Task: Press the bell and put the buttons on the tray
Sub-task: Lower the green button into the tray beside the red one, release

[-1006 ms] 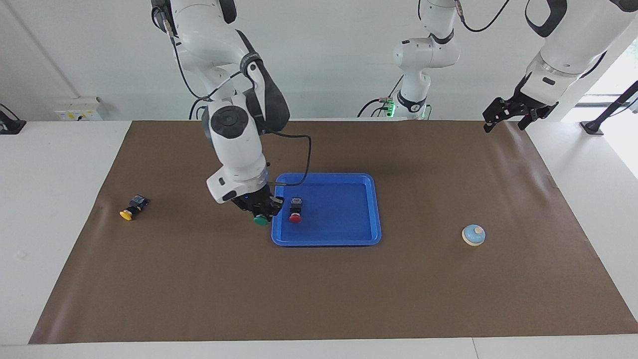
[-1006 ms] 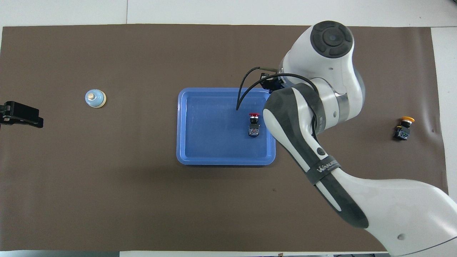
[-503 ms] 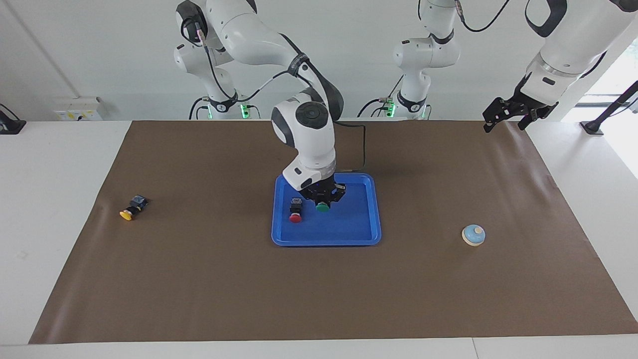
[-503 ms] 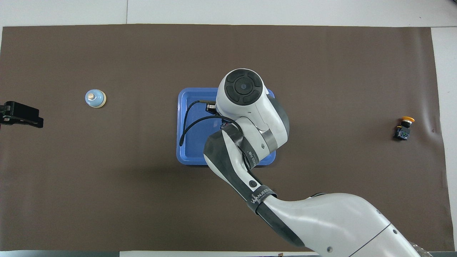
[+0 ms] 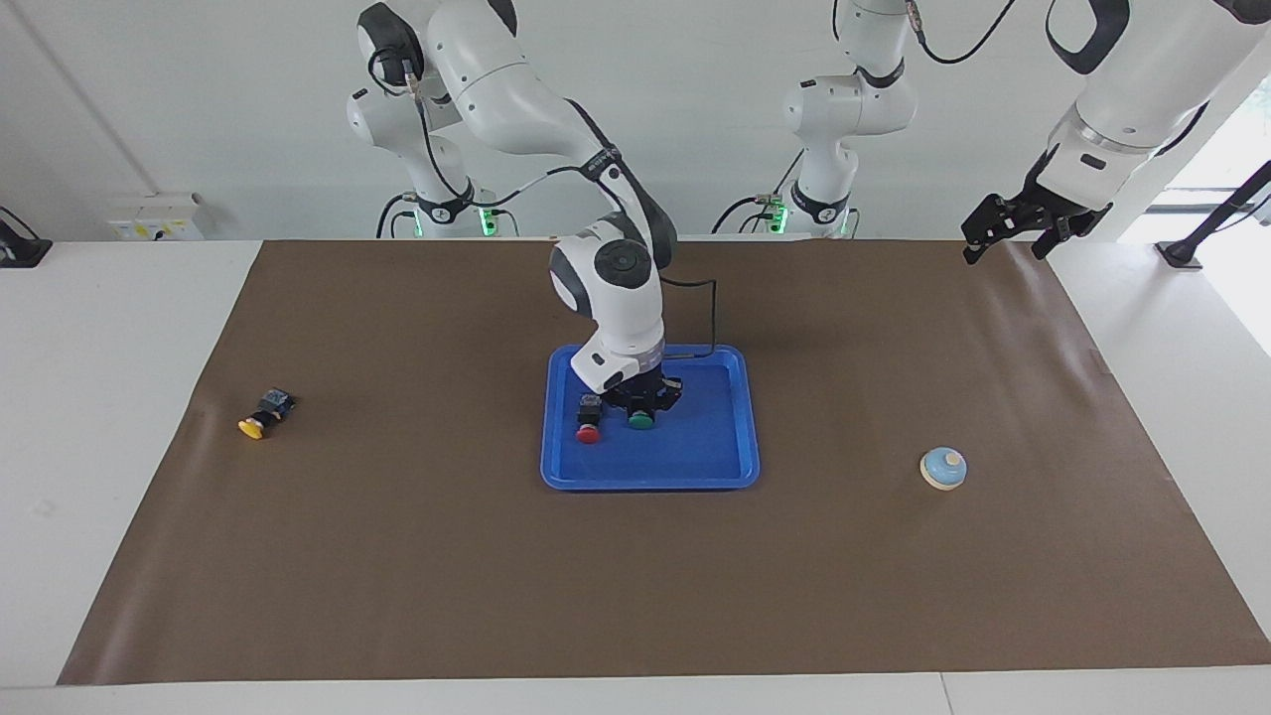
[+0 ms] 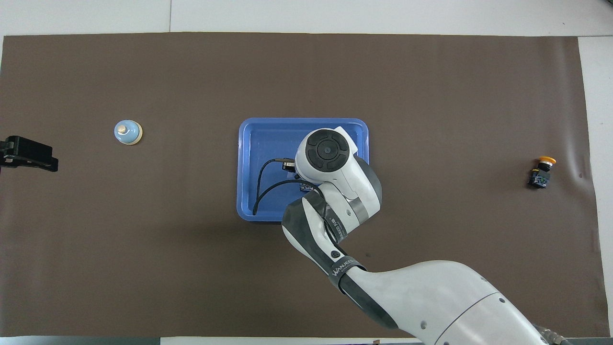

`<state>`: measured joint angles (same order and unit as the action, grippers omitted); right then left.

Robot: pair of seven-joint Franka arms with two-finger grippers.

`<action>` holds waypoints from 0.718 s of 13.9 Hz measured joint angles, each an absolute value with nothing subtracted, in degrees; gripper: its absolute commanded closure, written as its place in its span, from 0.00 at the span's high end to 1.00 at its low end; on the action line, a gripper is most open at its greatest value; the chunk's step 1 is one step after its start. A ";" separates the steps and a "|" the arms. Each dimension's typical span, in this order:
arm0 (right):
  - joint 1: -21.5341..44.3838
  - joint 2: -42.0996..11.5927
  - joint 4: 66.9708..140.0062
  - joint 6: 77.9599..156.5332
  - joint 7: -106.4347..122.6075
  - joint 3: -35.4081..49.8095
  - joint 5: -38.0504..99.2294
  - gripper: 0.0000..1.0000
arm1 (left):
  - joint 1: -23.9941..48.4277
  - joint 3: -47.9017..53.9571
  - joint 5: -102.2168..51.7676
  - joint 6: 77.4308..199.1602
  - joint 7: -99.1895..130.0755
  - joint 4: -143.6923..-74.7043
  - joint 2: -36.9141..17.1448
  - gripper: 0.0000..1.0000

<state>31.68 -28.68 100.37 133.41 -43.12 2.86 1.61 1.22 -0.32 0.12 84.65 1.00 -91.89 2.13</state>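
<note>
A green-capped push-button switch with a black blocky body (image 5: 640, 418) is being held low over the flat bright-blue plastic tray (image 5: 725, 437) by the right arm's end effector (image 5: 643, 402), whose fingers are closed on the switch's body, its cap pointing away from the robots. Whether the switch is already touching the tray floor cannot be told. In the overhead view the end effector and green switch are being hidden by the arm's wrist.

A red-capped push-button switch (image 5: 589, 420) is lying on the tray floor just beside the green one, toward the right arm's end of the tabletop, at about 9 o'clock from it in the facing view. The tray is sitting at the middle of the brown mat (image 5: 397, 556) that covers the tabletop.

A yellow-capped push-button switch (image 5: 261, 416) (image 6: 541, 171) is lying on its side on the mat, well apart from the tray, at 9 o'clock from it in the facing view.

The small light-blue dome bell with a cream knob (image 5: 943, 468) (image 6: 128, 132) is standing on the mat toward the left arm's end, at roughly 3 o'clock from the tray in the facing view.

The left arm's end effector (image 5: 1013, 230) (image 6: 28, 154) is being kept waiting in the air over the middle of the mat's edge at its own end, holding nothing, its fingers spread apart.
</note>
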 measured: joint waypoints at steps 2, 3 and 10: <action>31.99 -28.07 101.01 133.48 -44.84 2.88 1.61 1.00 | 1.22 -0.32 0.12 84.65 1.00 -91.89 2.13 1.00; 32.17 -27.89 101.10 133.47 -45.41 2.88 1.61 1.00 | 1.22 -0.32 0.12 84.65 1.00 -91.89 2.13 1.00; 28.55 -24.34 96.23 124.51 -46.88 1.42 1.60 1.00 | 1.22 -0.32 0.12 84.65 1.00 -91.89 2.13 1.00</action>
<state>28.55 -24.34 96.23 124.51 -46.88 1.42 1.60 1.22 -0.32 0.12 84.65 1.00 -91.89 2.13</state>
